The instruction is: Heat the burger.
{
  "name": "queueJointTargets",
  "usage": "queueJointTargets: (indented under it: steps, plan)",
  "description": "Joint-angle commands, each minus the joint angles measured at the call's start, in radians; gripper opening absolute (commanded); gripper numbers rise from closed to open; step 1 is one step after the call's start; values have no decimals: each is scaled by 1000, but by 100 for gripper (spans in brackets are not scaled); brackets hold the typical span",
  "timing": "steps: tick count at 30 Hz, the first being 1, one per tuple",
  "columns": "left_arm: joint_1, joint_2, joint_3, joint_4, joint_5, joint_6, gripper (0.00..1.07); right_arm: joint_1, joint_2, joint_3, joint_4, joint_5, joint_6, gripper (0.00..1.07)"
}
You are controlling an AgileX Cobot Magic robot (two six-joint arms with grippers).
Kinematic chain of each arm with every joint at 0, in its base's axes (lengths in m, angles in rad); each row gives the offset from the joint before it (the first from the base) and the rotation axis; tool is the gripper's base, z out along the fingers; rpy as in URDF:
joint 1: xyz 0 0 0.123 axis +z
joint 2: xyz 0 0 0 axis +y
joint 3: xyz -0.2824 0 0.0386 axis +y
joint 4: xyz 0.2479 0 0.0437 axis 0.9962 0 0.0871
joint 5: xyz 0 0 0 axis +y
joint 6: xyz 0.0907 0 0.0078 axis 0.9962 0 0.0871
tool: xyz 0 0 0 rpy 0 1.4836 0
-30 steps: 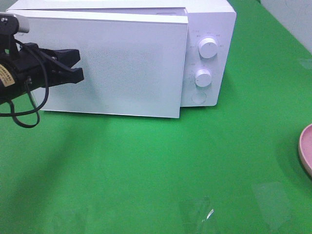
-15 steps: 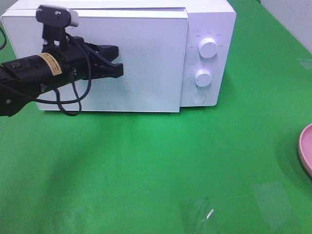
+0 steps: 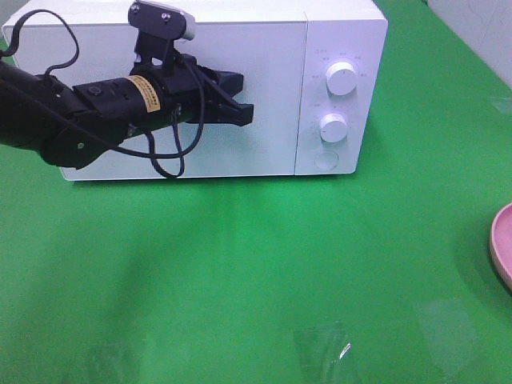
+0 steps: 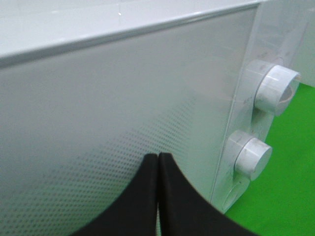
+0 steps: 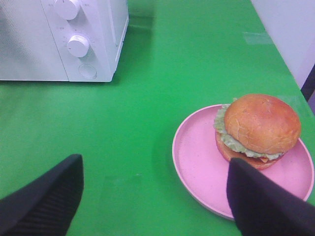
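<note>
Currently the burger sits on the far side of a pink plate, which rests on the green table; the right gripper hovers just short of the plate with jaws spread wide, holding nothing, the burger lying ahead of its right finger; well apart, the left gripper is pressed fully closed, empty, against the shut door of the white microwave.
</note>
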Motion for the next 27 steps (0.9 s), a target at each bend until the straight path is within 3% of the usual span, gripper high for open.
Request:
queueJointTargets:
  steps: [1,4,6,7,8,9,11,12,13,14,15,16,17,18,19,20,24,27]
  plan:
    - [32,12,-67,-155,2,-2,0,-5,-28,1,5,-7,-7,76]
    - [32,9,-66,-139,-2,-7,0,-5,-28,1,5,-7,-7,76]
    - [24,3,-59,-108,11,-35,0,-5,-28,1,5,-7,-7,76]
    - [8,-15,-43,-85,38,-85,0,-5,-28,1,5,-7,-7,76]
    - [8,-15,-43,-85,38,-85,0,-5,-28,1,5,-7,-7,76]
    - [-7,-45,-22,-75,83,-121,0,-5,-28,1,5,-7,-7,76]
    - [-26,-76,4,-62,123,-133,1,-5,-28,1,5,-7,-7,76]
    - [-46,-111,41,-51,161,-134,10,-5,-28,1,5,-7,-7,76]
    - [-46,-111,41,-51,161,-134,10,-5,-28,1,5,-7,-7,76]
    - [-69,-154,79,-51,192,-134,29,-5,-28,1,5,-7,-7,76]
    - [-69,-154,79,-51,192,-134,29,-5,-28,1,5,-7,-7,76]
    - [-92,-193,117,-51,216,-134,53,-5,-28,1,5,-7,-7,76]
    - [-92,-193,117,-51,216,-134,53,-5,-28,1,5,-7,-7,76]
    - [-114,-234,156,-51,248,-134,82,-5,-28,1,5,-7,-7,76]
    - [-114,-234,156,-51,248,-134,82,-5,-28,1,5,-7,-7,76]
    - [-132,-268,189,-51,301,-134,102,-5,-28,1,5,-7,-7,76]
    - [-143,-321,226,-41,403,-133,101,-5,-28,1,5,-7,-7,76]
    - [-142,-375,237,-40,591,-133,101,-5,-28,1,5,-7,-7,76]
